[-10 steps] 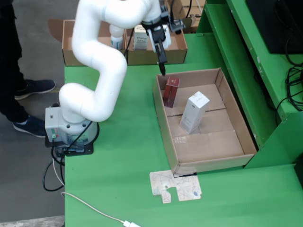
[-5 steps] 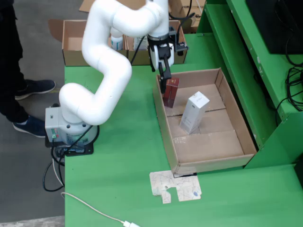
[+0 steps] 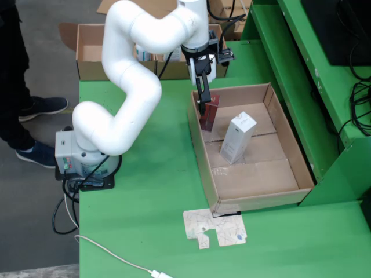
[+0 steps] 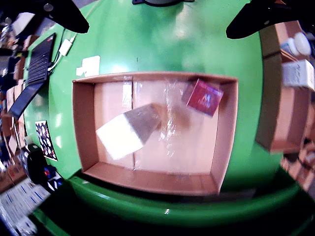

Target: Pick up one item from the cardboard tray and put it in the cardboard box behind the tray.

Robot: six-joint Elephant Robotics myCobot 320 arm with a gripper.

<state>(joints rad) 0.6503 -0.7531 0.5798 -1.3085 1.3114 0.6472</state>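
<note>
The cardboard tray [image 3: 264,179] lies on the green table. In it a dark red box [image 3: 210,113] stands by the left wall and a taller white box [image 3: 237,138] stands near the middle. My gripper [image 3: 202,103] hangs just above the red box's top edge. In the wrist view the tray [image 4: 83,123] is below me, with the red box [image 4: 204,97] on the right and the white box [image 4: 129,130] on the left. My black fingers [image 4: 64,14] spread wide at the top corners, and the gripper [image 4: 157,29] is open and empty. The cardboard box [image 3: 93,55] sits behind the tray.
The cardboard box shows at the right of the wrist view [image 4: 280,98], holding white items [image 4: 298,73]. A paper cutout [image 3: 214,229] and a white cable [image 3: 116,258] lie near the table's front. A green frame [image 3: 301,87] stands on the right. A person's legs [image 3: 17,87] are at the left.
</note>
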